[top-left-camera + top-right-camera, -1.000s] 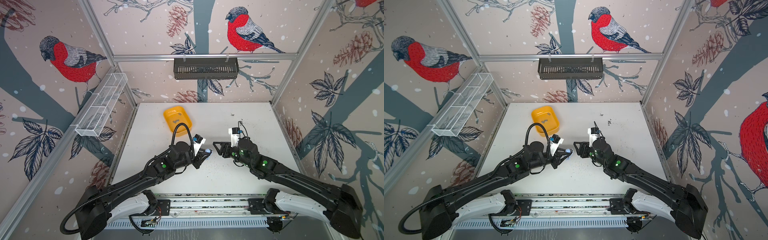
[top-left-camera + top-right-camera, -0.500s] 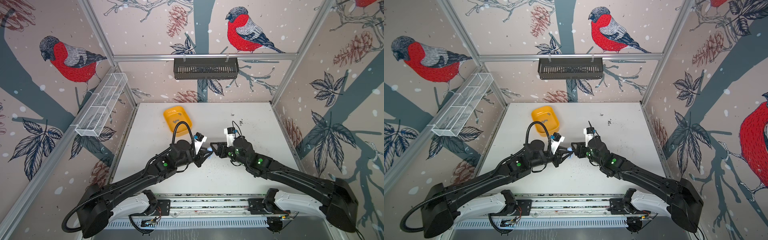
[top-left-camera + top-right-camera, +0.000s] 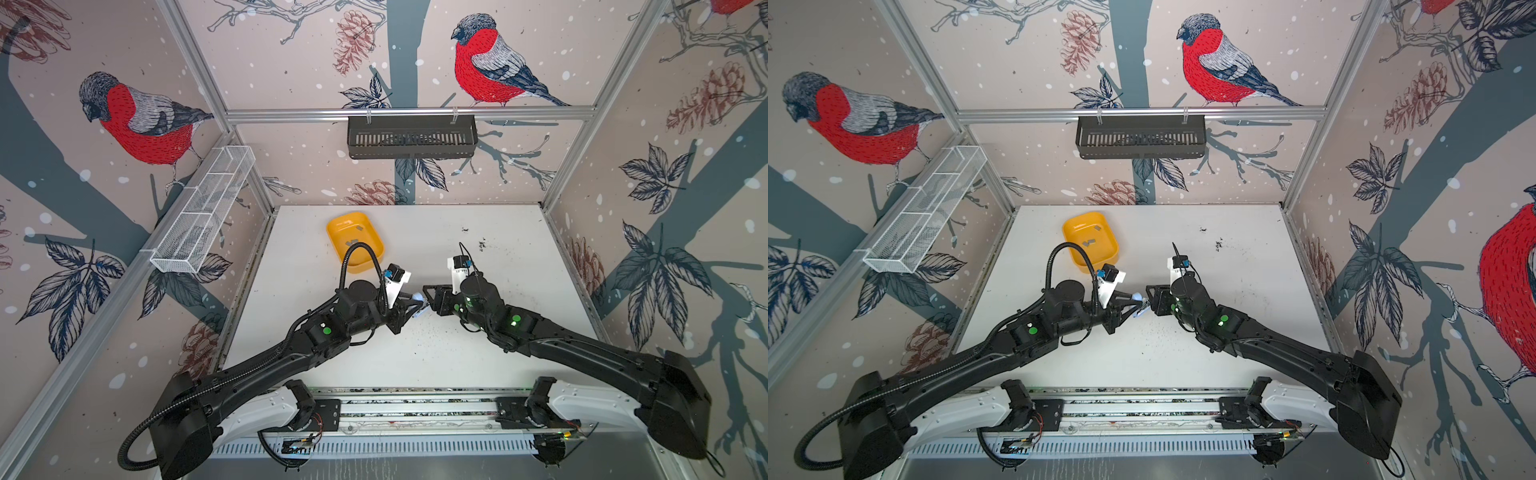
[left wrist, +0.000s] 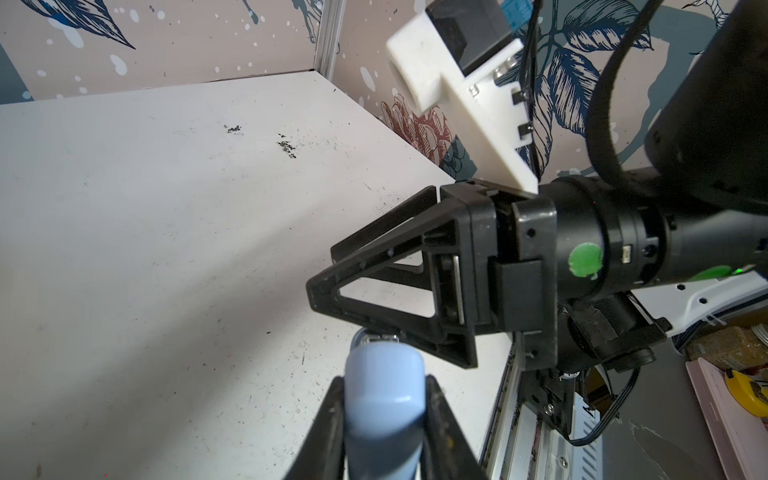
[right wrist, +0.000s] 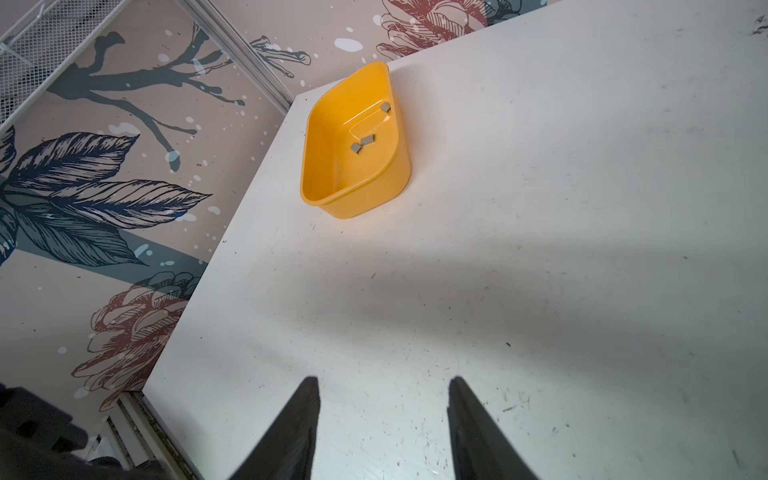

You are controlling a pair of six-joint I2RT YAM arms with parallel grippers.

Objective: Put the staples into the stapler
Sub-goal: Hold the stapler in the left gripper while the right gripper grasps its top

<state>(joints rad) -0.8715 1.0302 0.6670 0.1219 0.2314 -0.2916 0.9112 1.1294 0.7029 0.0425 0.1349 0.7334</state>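
Note:
A small light-blue stapler [image 4: 384, 399] is clamped between my left gripper's [image 4: 384, 380] fingers and held above the white table; in both top views it shows as a pale tip [image 3: 419, 304] [image 3: 1138, 304]. My right gripper [image 3: 428, 293] [image 5: 383, 380] faces it from the right, open, with nothing between its fingers. In the left wrist view, one right finger [image 4: 374, 307] lies just beyond the stapler's front end. Three small grey staples [image 5: 363, 143] [image 3: 352, 242] lie in the yellow bin [image 5: 345, 203] [image 3: 332, 232] at the back left.
A black slotted basket [image 3: 411, 137] hangs on the back wall. A white mesh basket [image 3: 203, 208] hangs on the left wall. Dark specks [image 3: 482, 244] dot the table at the back right. The arms' mounting rail [image 3: 415, 411] runs along the front edge.
My right gripper has moved left until its fingers are close to the stapler's front end, and its jaws have narrowed a little. The left gripper has kept hold of the stapler and barely moved.

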